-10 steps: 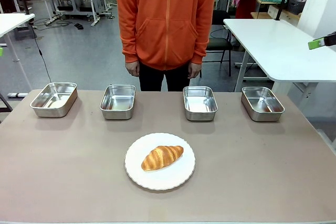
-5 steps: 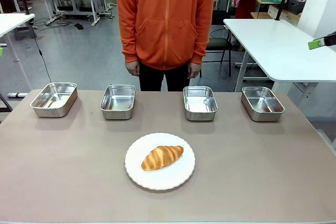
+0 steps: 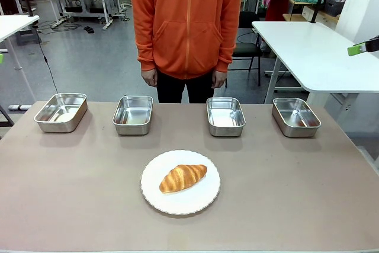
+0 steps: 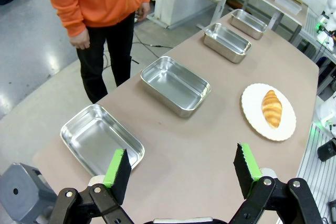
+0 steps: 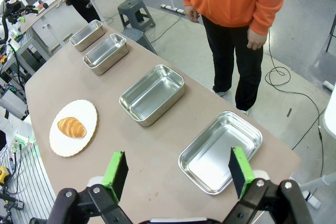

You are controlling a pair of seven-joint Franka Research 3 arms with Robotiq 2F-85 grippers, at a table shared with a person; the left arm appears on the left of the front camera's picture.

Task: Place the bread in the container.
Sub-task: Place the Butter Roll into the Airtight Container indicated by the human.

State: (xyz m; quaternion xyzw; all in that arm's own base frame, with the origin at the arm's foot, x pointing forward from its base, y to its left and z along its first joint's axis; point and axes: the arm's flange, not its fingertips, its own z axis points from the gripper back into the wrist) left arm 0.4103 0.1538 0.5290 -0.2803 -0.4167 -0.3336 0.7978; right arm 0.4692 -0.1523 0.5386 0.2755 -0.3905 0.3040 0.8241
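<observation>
1. One broad brown table (image 3: 59, 205) took up the lower half of the front view. A person (image 3: 187, 22) in an orange hoodie stood at its far edge, at top centre, arms hanging and hands touching nothing.
2. Four steel pans (image 3: 132, 130) sat empty in a row across the middle of that view. Which of them was meant as the container could not be told.
3. A round white plate (image 3: 177, 204) lay alone at lower centre, well apart from the row.
4. The bread (image 3: 183, 178) rested on the plate, its long axis slanting gently from lower left to upper right.
5. The left gripper (image 4: 181, 167) hung over the table with its fingers spread wide and nothing between them. In its wrist view the bread lay at the right of the frame, beyond the right-hand finger.
6. The right gripper (image 5: 178, 171) was likewise spread and empty, with the bread at the left of its frame. Since the plate sat near the table's middle, neither arm looked clearly nearer.
7. No brand, label or writing could be read.
</observation>
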